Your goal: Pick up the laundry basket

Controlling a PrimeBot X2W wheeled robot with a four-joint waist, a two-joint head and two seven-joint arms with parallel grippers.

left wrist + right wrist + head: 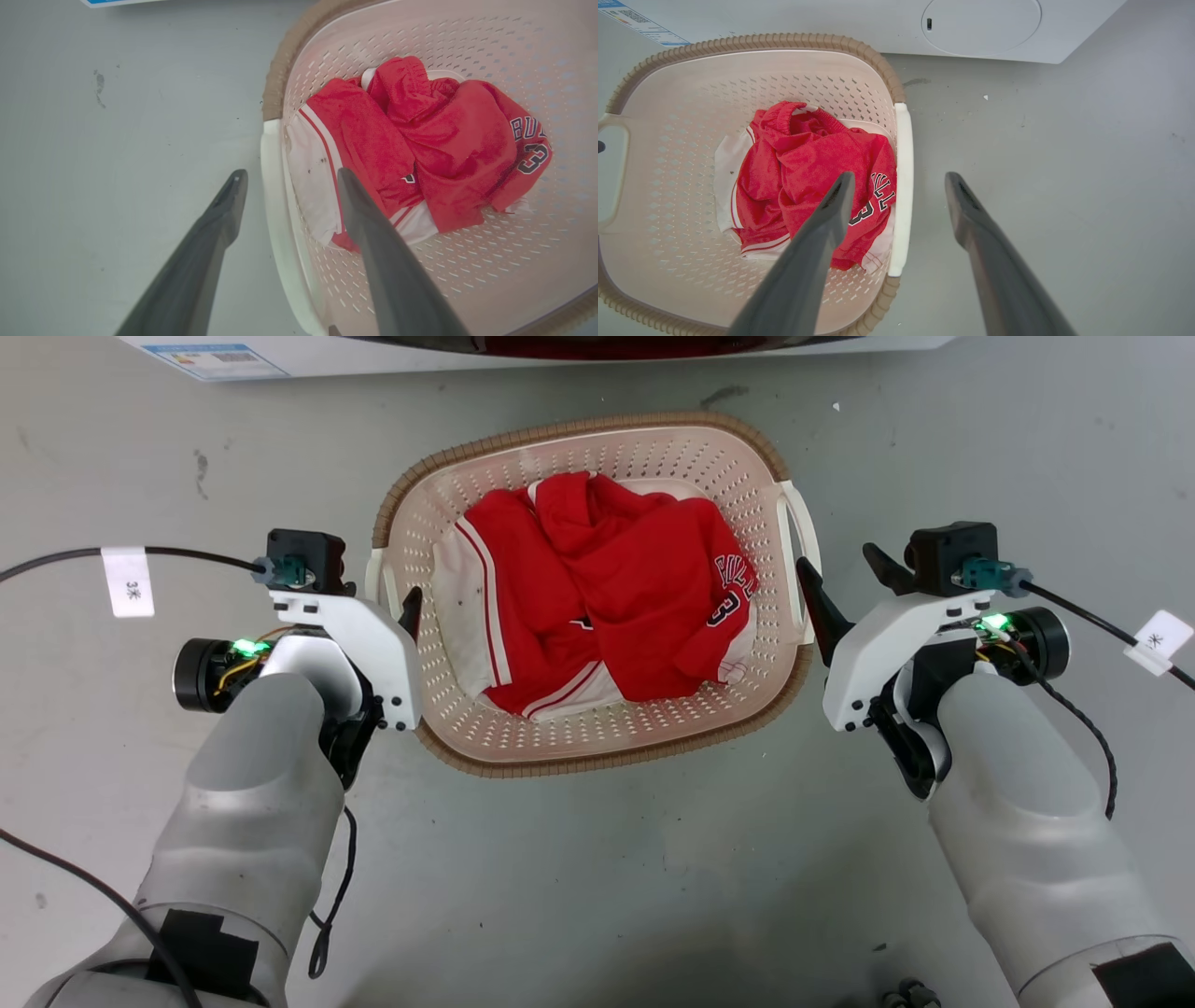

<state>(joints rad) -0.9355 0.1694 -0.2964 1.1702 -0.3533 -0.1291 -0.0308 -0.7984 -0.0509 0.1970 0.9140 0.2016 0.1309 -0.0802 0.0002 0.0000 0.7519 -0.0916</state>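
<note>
The laundry basket (597,761) stands on the grey floor, cream and perforated with a brown woven-look rim, and holds a crumpled red and white jersey (607,597). My left gripper (397,611) is at its left white handle (376,581). In the left wrist view this left gripper (292,173) is open, one finger outside the handle (271,186) and one over the basket (275,79). My right gripper (834,560) is open beside the right handle (803,560). In the right wrist view the right gripper (900,177) straddles that handle (903,154) on the basket (761,39).
A white washing machine (597,343) stands just beyond the basket, and its round panel (980,23) shows in the right wrist view. Black cables with white tags (126,581) trail from both wrists. Bare grey floor (597,896) lies on all sides of the basket.
</note>
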